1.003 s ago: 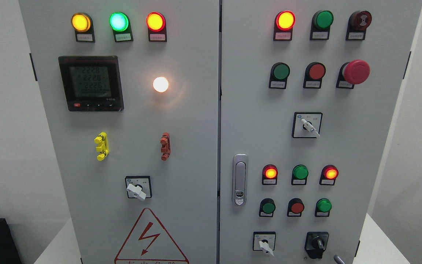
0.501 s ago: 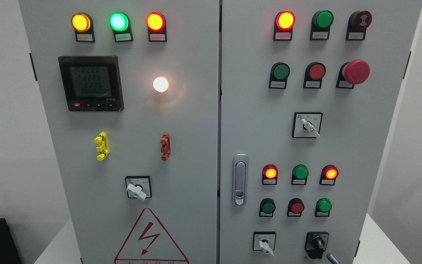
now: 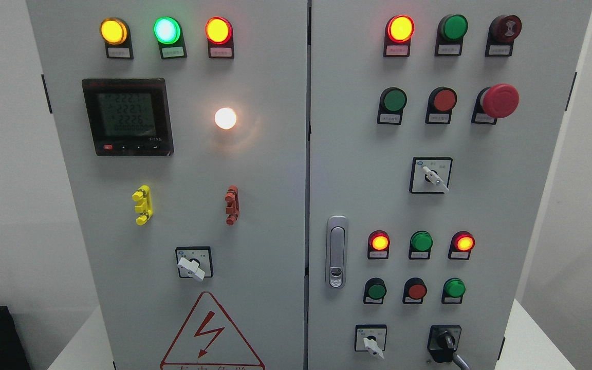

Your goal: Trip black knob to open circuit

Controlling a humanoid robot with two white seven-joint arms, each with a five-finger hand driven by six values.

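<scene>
White walls either side, grey control cabinet [image 3: 270, 174] filling my view. Only a grey sliver of my right hand [image 3: 462, 361] shows, poking up from the bottom edge at the lower right, so I honestly can't tell whether it's open or curled. The tip looks to be at or touching the black knob [image 3: 444, 341], which sits at the bottom of the right door. Just left of it is a white selector switch [image 3: 371, 343], above it a row of green and red buttons, further left the silver door latch [image 3: 336, 252]. Lamps up top are lit, so I'd say the circuit isn't tripped. Gripping and turning are both left to do.
</scene>
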